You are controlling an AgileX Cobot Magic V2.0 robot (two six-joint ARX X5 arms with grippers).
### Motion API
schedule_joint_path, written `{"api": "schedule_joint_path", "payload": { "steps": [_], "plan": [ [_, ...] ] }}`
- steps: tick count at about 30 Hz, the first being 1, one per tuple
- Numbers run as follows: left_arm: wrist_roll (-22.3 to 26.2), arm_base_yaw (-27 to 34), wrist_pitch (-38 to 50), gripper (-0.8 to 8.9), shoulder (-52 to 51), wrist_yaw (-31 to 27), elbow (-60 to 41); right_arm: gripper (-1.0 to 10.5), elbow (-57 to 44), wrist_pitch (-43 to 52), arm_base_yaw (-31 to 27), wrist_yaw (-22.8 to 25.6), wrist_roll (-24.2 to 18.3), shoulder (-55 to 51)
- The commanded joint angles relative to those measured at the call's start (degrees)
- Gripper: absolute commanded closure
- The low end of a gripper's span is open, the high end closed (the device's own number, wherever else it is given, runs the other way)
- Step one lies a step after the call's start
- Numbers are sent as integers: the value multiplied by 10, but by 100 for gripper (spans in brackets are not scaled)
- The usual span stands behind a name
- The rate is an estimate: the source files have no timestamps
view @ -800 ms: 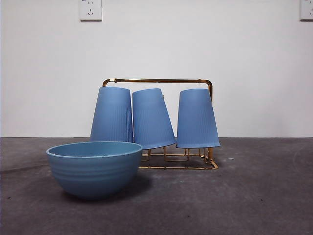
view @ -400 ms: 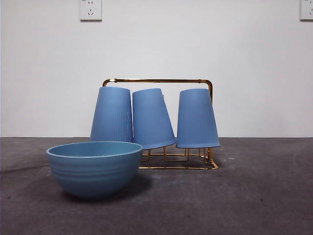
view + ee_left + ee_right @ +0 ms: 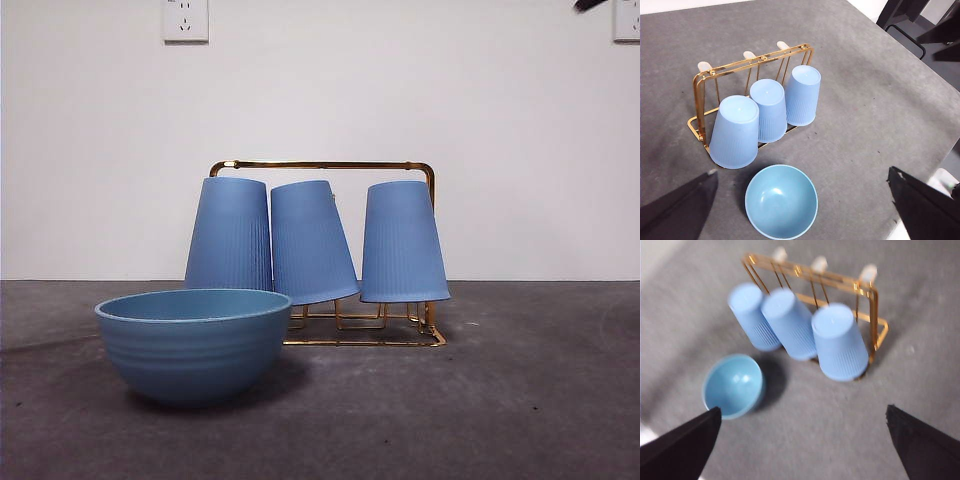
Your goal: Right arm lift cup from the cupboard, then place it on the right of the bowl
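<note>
The cup (image 3: 404,242), a tall tapered matte-blue tumbler with fine vertical ribs, hangs upside down on the right end of the cupboard (image 3: 330,166), a gold wire rack with a rounded rectangular handle frame. Two like tumblers (image 3: 270,240) hang beside it. The bowl (image 3: 193,343), wide, round, faintly ridged, sits on the grey table (image 3: 520,400) in front of the rack's left end. The right gripper (image 3: 802,440) hovers high above with jaws spread wide, holding nothing; the left gripper (image 3: 802,200) likewise spread, waiting
</note>
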Motion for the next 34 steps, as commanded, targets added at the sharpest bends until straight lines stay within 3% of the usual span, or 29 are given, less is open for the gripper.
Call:
{"api": "schedule_joint_path", "payload": {
  "steps": [1,9,14,20,26,34],
  "plan": [
    [0,-2,3,252,3,4,10,415,68,-48,30,37,13,78],
    [0,-2,-9,251,3,4,10,415,323,-207,103,146,62,332],
    [0,-2,-9,251,3,4,10,415,422,-225,127,152,94,429],
    [0,-2,-10,251,3,4,10,416,435,-226,123,161,107,486],
    [0,-2,-10,251,3,4,10,416,434,-226,123,200,108,523],
    [0,-10,-10,251,3,4,10,469,434,-226,123,201,101,560]
  ]
}}
